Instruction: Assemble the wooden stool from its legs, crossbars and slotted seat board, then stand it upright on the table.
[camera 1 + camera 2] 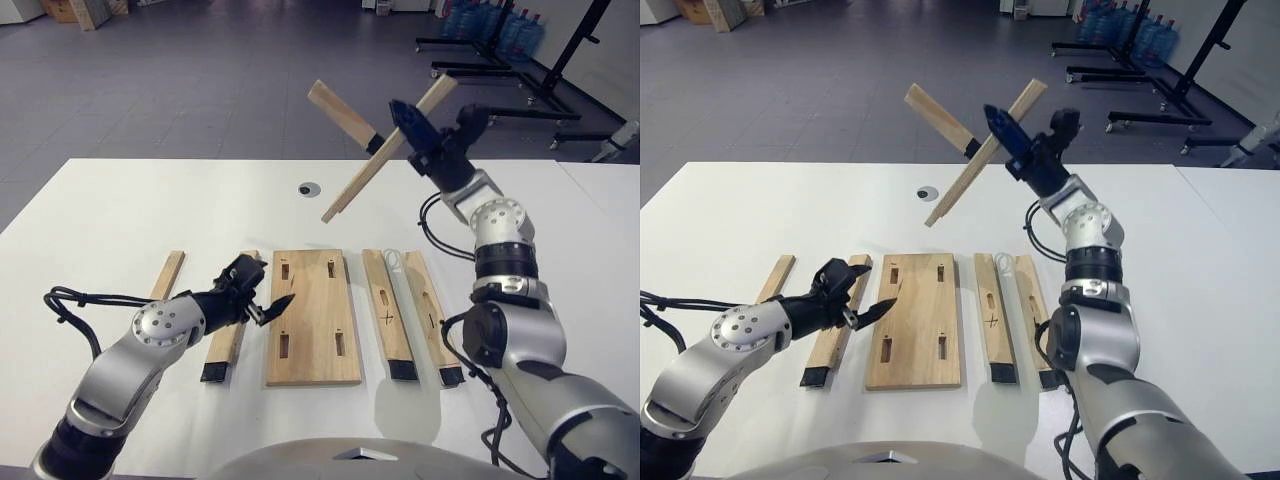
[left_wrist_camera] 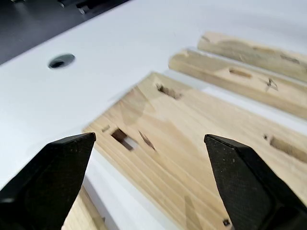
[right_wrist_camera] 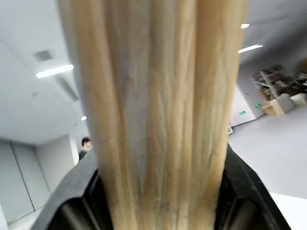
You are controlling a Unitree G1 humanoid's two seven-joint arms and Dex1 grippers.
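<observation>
The slotted seat board (image 1: 318, 345) lies flat at the table's middle. My left gripper (image 1: 268, 292) hovers open just above its left edge, fingertips (image 2: 67, 158) spread over a slot in the board (image 2: 201, 158). My right gripper (image 1: 402, 132) is raised high over the table's far side, shut on a long wooden piece (image 1: 358, 182) that meets the end of a shorter one (image 1: 335, 108) in a T. That piece (image 3: 158, 120) runs between the right fingers. Two loose pieces (image 1: 228, 340) (image 1: 168, 274) lie left of the board and two slotted legs (image 1: 388, 318) (image 1: 432, 318) right of it.
The white table (image 1: 120, 210) has a round cable hole (image 1: 309, 188) beyond the board. A small pale loop (image 1: 393, 260) rests between the tops of the right legs. Black wheeled stands (image 1: 520, 85) and water bottles stand on the floor behind.
</observation>
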